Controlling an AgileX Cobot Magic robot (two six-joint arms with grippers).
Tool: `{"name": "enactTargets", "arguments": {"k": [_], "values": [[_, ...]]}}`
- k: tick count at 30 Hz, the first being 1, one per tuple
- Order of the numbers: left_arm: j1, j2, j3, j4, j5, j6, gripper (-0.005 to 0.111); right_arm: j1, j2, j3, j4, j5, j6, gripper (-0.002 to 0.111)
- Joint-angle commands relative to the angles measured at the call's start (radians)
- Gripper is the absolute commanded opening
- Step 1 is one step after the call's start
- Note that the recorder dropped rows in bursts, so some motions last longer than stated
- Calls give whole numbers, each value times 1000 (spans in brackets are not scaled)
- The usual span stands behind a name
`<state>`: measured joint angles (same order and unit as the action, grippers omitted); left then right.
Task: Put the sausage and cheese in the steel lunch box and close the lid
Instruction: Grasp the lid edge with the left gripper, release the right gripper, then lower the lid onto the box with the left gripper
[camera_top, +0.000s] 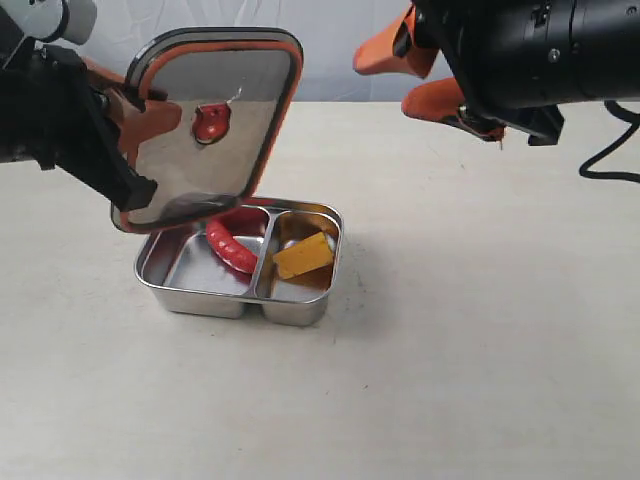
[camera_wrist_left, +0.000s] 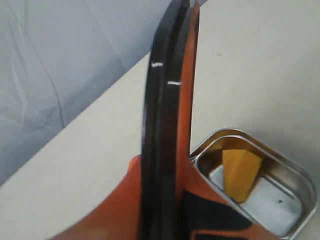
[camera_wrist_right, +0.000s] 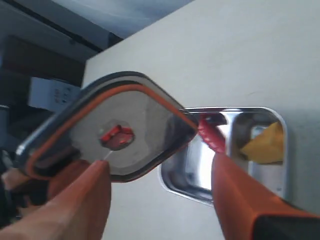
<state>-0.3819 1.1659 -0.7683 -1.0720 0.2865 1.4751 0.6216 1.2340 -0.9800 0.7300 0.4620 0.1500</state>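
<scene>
Exterior view: the lid (camera_top: 215, 130) is held tilted over the filled steel lunch box (camera_top: 300, 310).
The left gripper (camera_top: 135, 140) is clamped on the lid's left edge, with the orange seal side facing the camera and the lower edge just above the box's back-left rim. The sausage (camera_top: 228, 245) lies in the larger left compartment and the cheese (camera_top: 303, 256) in the smaller right one. The right gripper (camera_top: 400, 78) hangs well above, fingers spread wide, empty.

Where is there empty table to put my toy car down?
The table is bare in front of the steel lunch box and to its right, toward the open right gripper. It is crowded at the box's back left, where the left gripper holds the lid tilted over it.
</scene>
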Motion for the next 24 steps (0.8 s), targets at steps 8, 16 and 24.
{"name": "enactTargets", "arguments": {"k": [8,16,24], "values": [[-218,-8,-7,281,-244,6,0,-5,-5,-8,361,-28,-20,57],[-288,-8,-7,308,-335,6,0,-3,-3,-8,377,-32,-27,57],[-288,22,49,259,-505,8,0,-3,-4,-8,344,-37,-75,57]]}}
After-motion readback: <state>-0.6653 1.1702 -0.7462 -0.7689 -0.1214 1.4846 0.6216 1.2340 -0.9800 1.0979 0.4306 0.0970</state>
